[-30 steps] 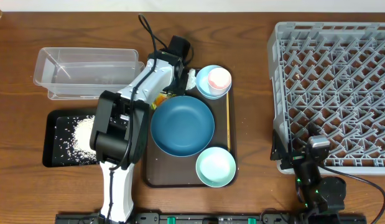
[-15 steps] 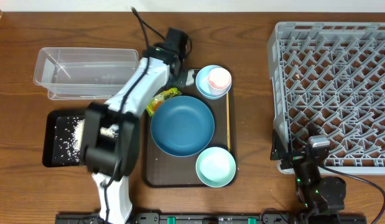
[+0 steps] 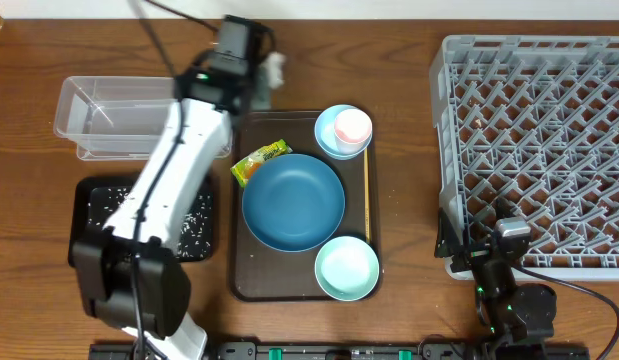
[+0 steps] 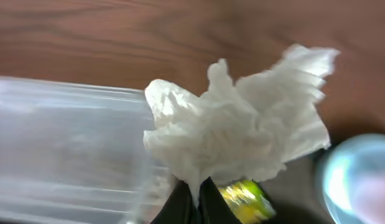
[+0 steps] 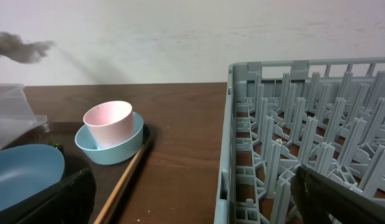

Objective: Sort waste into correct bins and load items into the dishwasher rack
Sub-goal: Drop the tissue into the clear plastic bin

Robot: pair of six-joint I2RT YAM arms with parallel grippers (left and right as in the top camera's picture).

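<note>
At the far left the black tray (image 3: pixel 87 192) held the scattered rice grains (image 3: pixel 117 208), and just behind it lay the clear tub (image 3: pixel 139 118), its long axis running left to right across the table. The left gripper (image 3: pixel 264 85) hung just past the tub's right-hand end, its jaws pinched tight on the crumpled tissue (image 4: pixel 242 130), which flared out above the fingertips. The tub therefore lay to the gripper's left, near but not under it. Judged from that, the drop called for a short sideways carry along the tub's length until the tissue cleared the near wall. Below the jaws the yellow-green wrapper (image 3: pixel 261 160) sat on the brown serving tray (image 3: pixel 251 285), touching the rim of the dark-blue dish (image 3: pixel 293 202). Further right stood the pink cup (image 3: pixel 353 126) inside the light-blue bowl (image 3: pixel 327 142), the mint bowl (image 3: pixel 346 268) and the wooden stick (image 3: pixel 366 200) along the tray's right edge. The rack (image 3: pixel 534 150) stood well apart at the right, with the right gripper (image 5: pixel 192 196) parked at its near left corner, jaws spread wide and holding nothing. The left arm was plainly the nearer one to both bins.
</note>
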